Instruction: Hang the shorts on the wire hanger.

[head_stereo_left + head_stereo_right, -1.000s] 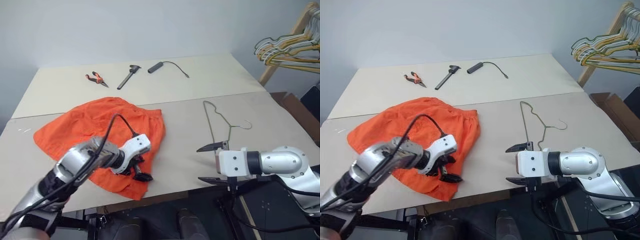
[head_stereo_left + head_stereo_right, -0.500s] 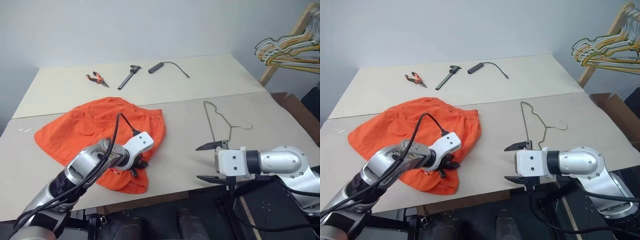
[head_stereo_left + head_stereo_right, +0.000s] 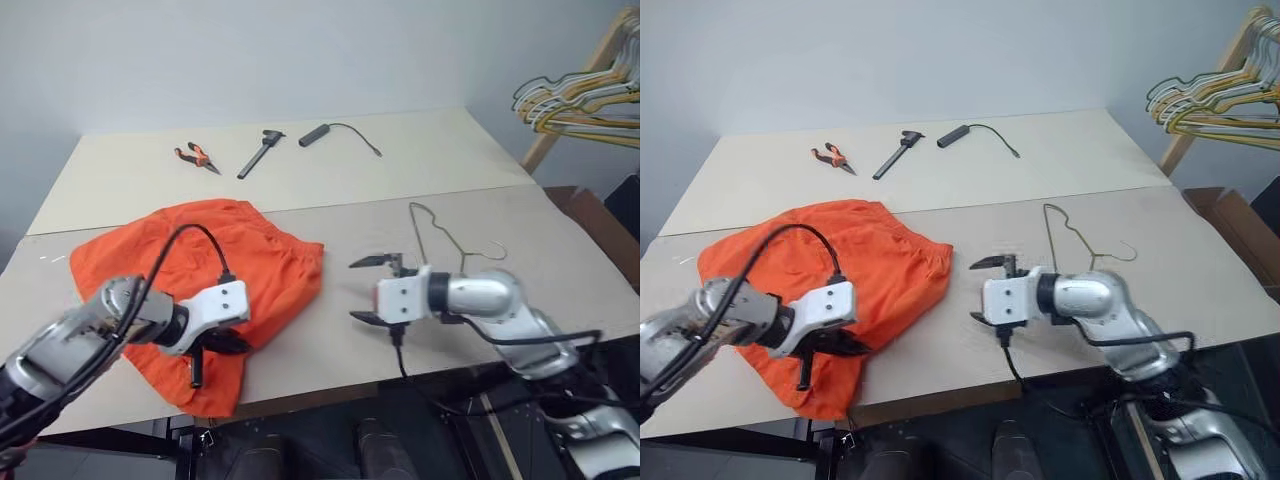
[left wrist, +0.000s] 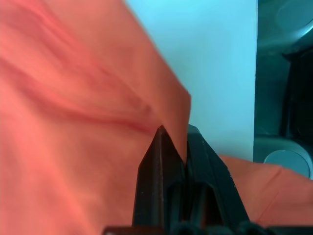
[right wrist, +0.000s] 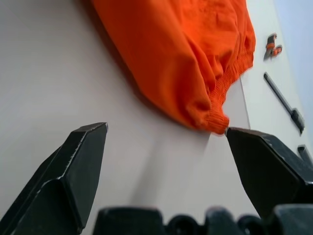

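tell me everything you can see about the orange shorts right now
The shorts are bright orange, thin, wrinkled fabric with a gathered elastic waistband along the edge facing the right gripper. They lie spread on the table's near left part, one near corner hanging at the front edge. The left gripper is shut on a fold of the near edge, lifting it slightly. The open right gripper points at the waistband corner without touching. The wire hanger lies apart, to the right.

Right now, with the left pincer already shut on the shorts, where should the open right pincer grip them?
Probably the gathered waistband corner of the shorts, approached from the hanger side. That corner faces the right pincer, is thick, and lies apart from the left pincer.
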